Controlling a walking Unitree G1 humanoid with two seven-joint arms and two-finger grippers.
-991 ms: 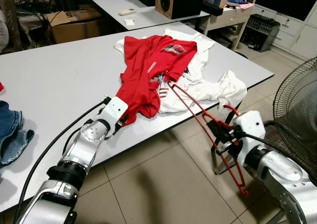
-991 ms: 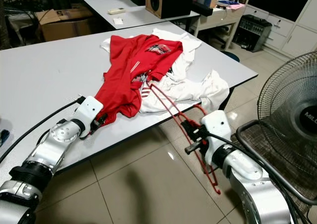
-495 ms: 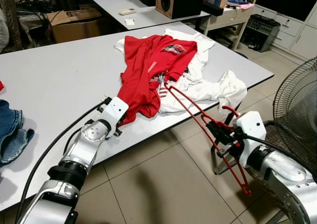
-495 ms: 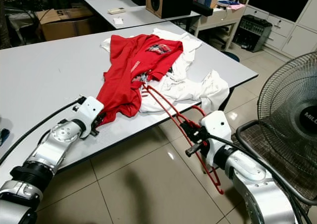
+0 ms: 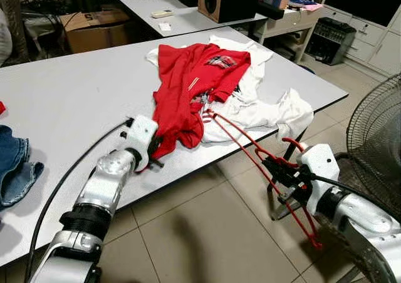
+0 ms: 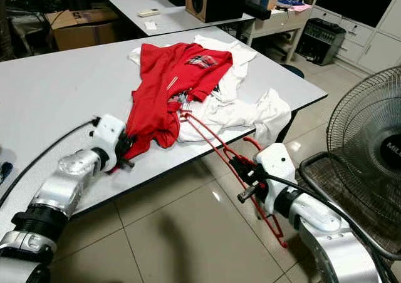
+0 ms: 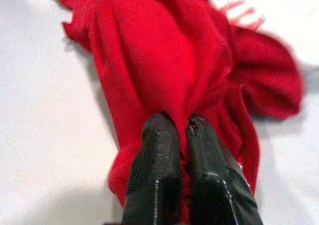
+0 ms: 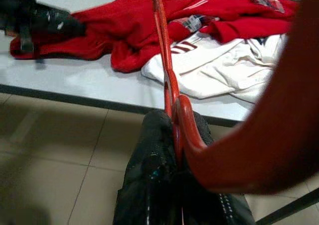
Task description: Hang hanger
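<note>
Left pincer [image 7: 180,128] clamps the red shirt [image 5: 188,86] hem on the desk [image 5: 69,101], while right pincer [image 8: 172,123] grips the red hanger [image 5: 250,151], whose far end reaches the shirt.

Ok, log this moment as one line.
left gripper: shut on red shirt hem | right gripper: shut on red hanger | hanger tip at shirt | table
</note>
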